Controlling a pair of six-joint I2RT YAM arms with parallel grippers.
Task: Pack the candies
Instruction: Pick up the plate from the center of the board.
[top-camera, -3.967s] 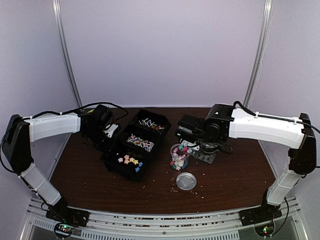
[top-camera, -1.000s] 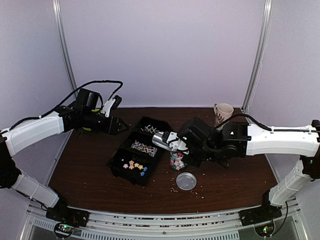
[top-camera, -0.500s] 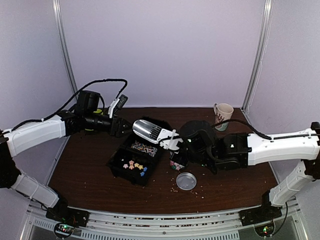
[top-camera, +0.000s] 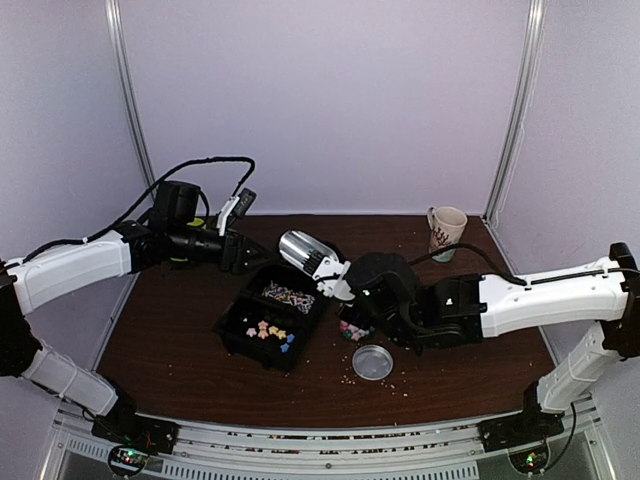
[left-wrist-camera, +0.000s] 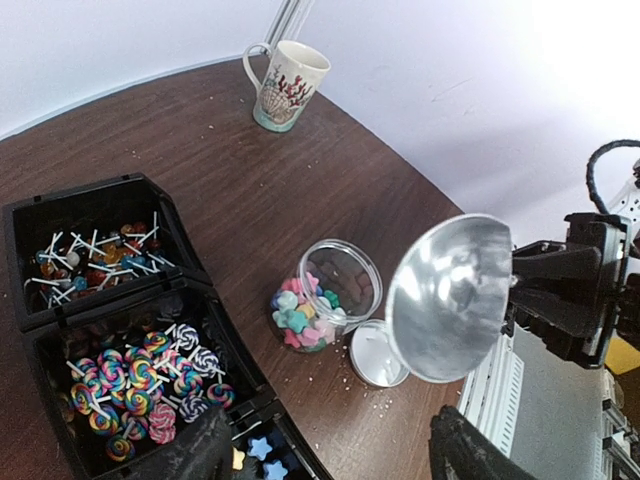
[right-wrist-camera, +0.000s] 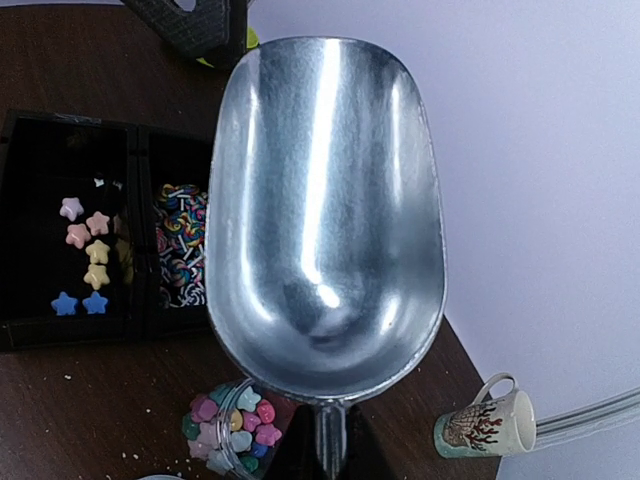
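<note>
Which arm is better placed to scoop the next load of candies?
Right. The right gripper is shut on the empty shiny metal scoop, raised beside the black compartment tray of candies; the left gripper hangs open and empty.

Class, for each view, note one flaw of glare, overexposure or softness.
Right wrist view: bright glare streaks run down the scoop. Left wrist view: the wall at upper right is washed out white. Top view: the candies in the jar are too small and soft to tell apart.

Candies (left-wrist-camera: 298, 312) — pastel stars, heaped in open glass jar (left-wrist-camera: 345, 262); more in black bin (left-wrist-camera: 192, 284).
</note>
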